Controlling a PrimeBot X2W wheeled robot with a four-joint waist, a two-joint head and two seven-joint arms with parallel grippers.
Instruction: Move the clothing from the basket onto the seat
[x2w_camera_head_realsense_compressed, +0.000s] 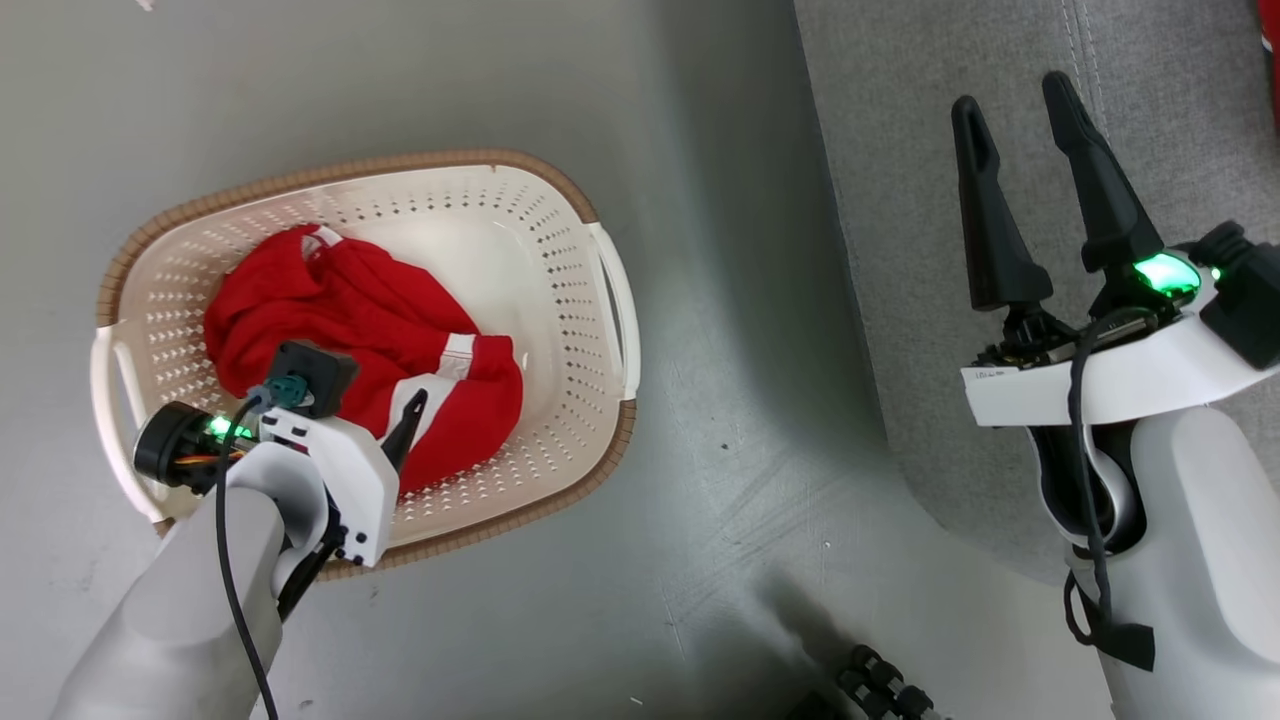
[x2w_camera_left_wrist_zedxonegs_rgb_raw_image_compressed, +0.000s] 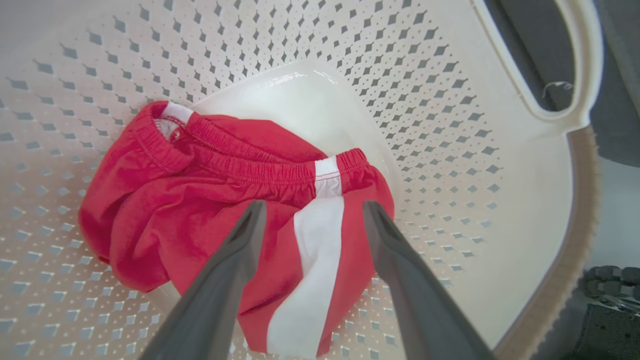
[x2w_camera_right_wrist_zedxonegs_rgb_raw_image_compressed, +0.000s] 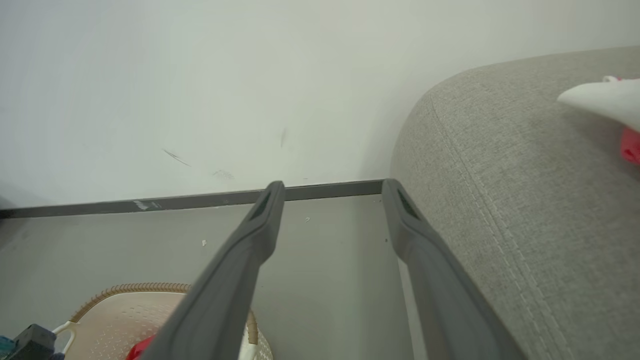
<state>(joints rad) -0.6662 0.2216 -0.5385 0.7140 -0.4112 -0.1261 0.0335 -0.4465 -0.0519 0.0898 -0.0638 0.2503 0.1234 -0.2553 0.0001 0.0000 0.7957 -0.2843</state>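
While your left gripper (x2w_camera_left_wrist_zedxonegs_rgb_raw_image_compressed: 315, 207) is hanging spread over the clothing (x2w_camera_head_realsense_compressed: 350, 320), you are lining up a grab.
You are holding its fingers apart on either side of the white stripe. They are just above the fabric and, as far as the wrist view shows, not yet pinching it, so a straight descent should gather a thick fold. The clothing is lying bunched in the bottom of the basket (x2w_camera_head_realsense_compressed: 400, 165), which is sitting on the floor to the left of the seat (x2w_camera_head_realsense_compressed: 900, 150). Your right gripper (x2w_camera_head_realsense_compressed: 1012, 95) is hovering wide and empty over the seat's edge, probably to stay out of the way.
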